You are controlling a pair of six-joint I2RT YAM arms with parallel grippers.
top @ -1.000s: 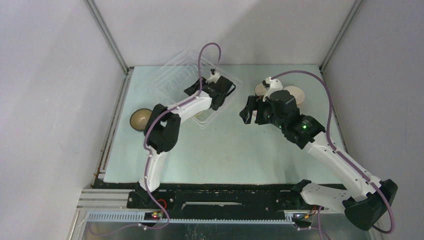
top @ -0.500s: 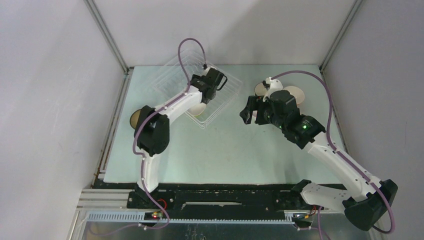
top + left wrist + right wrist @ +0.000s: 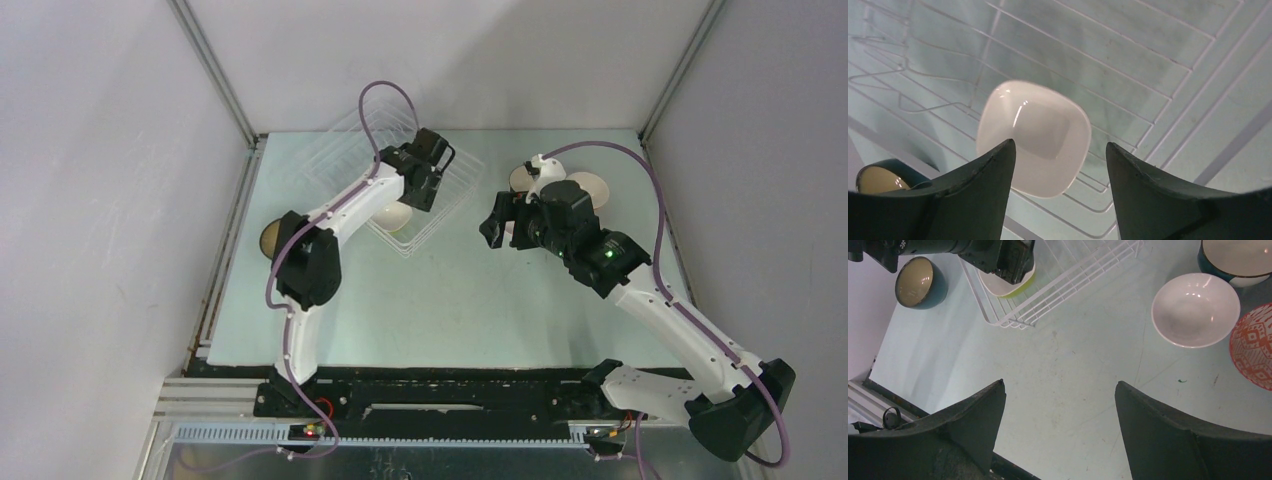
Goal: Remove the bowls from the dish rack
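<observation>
Left wrist view: my left gripper [image 3: 1059,146] hangs open and empty right above a pale bowl [image 3: 1033,135] lying in the dish rack [image 3: 1128,60]. The right gripper [image 3: 1060,386] is open too, nothing in it. The teal bowl [image 3: 920,282], white bowl [image 3: 1195,310], dark blue bowl [image 3: 1243,252] and orange bowl [image 3: 1254,347] sit out on the table [image 3: 1073,360], so I reckon we're mostly done.

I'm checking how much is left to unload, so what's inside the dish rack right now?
One pale-inside bowl with a lime green outside lies in the dish rack. The left arm covers part of it.
</observation>
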